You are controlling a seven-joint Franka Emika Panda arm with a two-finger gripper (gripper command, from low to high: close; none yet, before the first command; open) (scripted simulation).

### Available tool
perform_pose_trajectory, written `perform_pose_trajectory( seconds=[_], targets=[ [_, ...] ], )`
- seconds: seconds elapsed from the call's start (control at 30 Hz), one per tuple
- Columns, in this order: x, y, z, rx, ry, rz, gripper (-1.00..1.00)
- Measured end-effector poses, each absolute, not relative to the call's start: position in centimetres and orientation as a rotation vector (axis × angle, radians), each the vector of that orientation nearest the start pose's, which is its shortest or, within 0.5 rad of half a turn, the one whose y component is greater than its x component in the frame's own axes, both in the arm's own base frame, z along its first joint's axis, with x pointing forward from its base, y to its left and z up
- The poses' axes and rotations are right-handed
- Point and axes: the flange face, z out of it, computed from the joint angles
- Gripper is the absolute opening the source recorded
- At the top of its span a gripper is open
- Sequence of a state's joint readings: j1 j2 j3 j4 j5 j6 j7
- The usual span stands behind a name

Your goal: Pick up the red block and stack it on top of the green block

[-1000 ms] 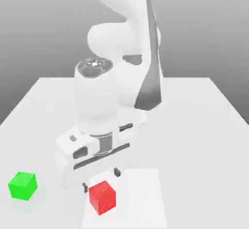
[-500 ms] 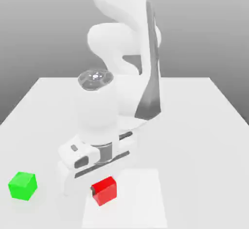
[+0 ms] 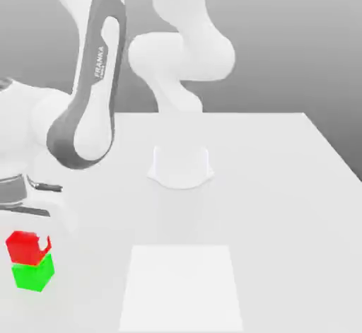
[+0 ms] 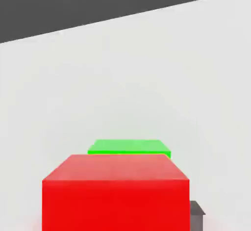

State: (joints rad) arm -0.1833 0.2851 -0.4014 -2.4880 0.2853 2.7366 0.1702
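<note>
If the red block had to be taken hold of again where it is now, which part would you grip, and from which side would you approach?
Probably from above, closing on two opposite vertical faces of the red block. It is a plain cube sitting on the green block, so its flat parallel sides are exposed and its underside is not. The gripper is already at it from above.

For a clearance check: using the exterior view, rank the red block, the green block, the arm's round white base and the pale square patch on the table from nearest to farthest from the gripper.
1. red block: at the gripper, exterior view's left.
2. green block: directly beneath the red one.
3. pale square patch: midway across the exterior view, front of the table.
4. round white base: mid-table, farther back.
</note>
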Motion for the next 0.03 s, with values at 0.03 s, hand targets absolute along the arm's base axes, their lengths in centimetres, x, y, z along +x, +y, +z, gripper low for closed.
perform_pose_trajectory(
  seconds=[0.03],
  targets=[
    [38.03,-27.61,18.6,-2.753,1.511,0.0,1.0]
  ],
)
